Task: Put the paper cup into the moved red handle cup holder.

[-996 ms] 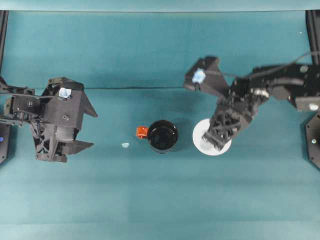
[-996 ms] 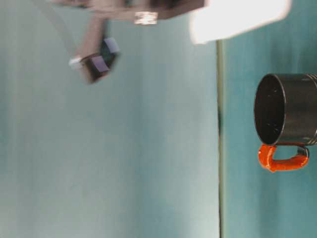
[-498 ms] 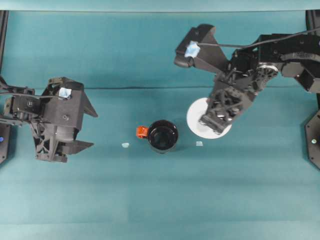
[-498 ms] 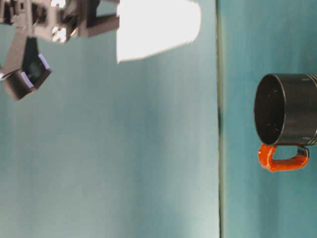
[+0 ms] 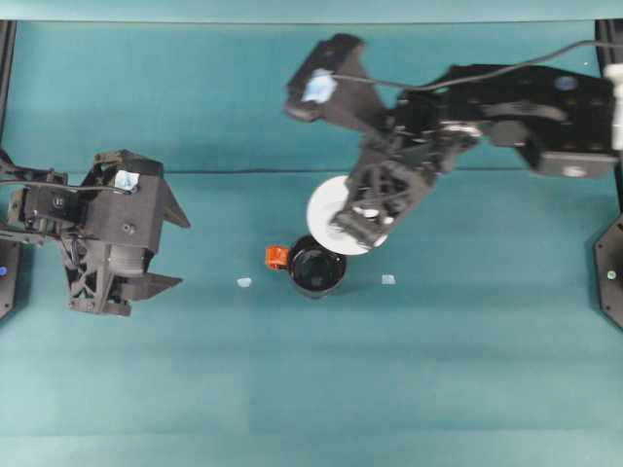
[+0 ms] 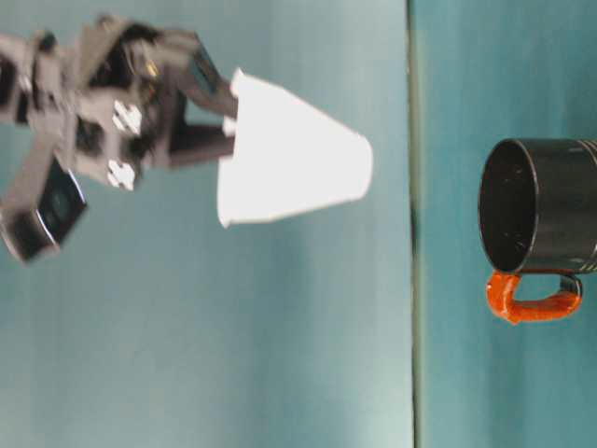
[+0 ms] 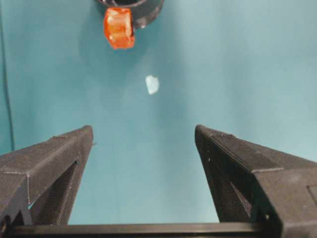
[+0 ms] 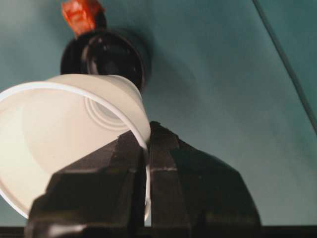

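Note:
My right gripper [image 5: 358, 220] is shut on the rim of the white paper cup [image 5: 330, 210], holding it tilted in the air. The cup [image 6: 294, 163] hangs well above the table, just behind and partly over the black red handle cup holder [image 5: 316, 268]. In the right wrist view the cup [image 8: 59, 129] sits pinched between the fingers [image 8: 130, 163], with the holder [image 8: 106, 58] and its orange handle below it. The holder [image 6: 539, 207] stands upright on the table, empty. My left gripper [image 5: 161, 248] stands open at the left, far from both; its view catches the holder's handle [image 7: 119, 27].
Two small pale scraps lie on the teal cloth: one [image 5: 243, 282] left of the holder, one [image 5: 388, 279] to its right. A seam [image 5: 224, 172] in the cloth runs across the table behind the holder.
The right arm lifted the paper cup off the table and carried it left, toward the holder. A scrap shows where the cup stood. The left arm and holder stayed still.

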Controlling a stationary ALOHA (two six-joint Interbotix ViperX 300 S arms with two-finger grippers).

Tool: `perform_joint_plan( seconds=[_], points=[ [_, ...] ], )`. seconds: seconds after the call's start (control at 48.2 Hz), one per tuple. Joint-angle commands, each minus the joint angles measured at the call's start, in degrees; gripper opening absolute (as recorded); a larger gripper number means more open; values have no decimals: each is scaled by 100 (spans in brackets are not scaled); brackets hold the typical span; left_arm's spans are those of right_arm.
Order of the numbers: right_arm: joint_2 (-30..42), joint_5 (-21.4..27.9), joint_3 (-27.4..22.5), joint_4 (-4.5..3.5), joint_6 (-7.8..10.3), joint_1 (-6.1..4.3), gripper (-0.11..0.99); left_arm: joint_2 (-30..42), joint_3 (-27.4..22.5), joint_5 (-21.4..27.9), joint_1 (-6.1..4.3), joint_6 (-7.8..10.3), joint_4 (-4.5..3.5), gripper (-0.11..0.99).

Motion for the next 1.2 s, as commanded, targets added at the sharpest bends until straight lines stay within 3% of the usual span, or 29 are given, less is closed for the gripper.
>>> perform_joint_plan(
  seconds=[0.0, 0.27, 0.415, 0.643, 0.747, 1.183],
  points=[
    [220, 9, -299, -9, -97, 0, -11, -26, -97, -26, 0, -9, 9, 92],
    [554, 35, -352, 9, -97, 18, -11, -26, -97, -18, 9, 0, 9, 92],
    [791, 0, -281, 18, -97, 105, -11, -26, -97, -26, 9, 0, 9, 92],
    [1037, -193, -264, 123, -97, 246, -11, -26, -88, -18, 9, 0, 9, 92],
    [1099, -220, -246, 132, -97, 299, -11, -26, -88, -26, 0, 0, 9, 92],
    [1107, -422, -88, 141, -105, 299, -11, -26, -97, -26, 0, -9, 9, 92]
  ],
)
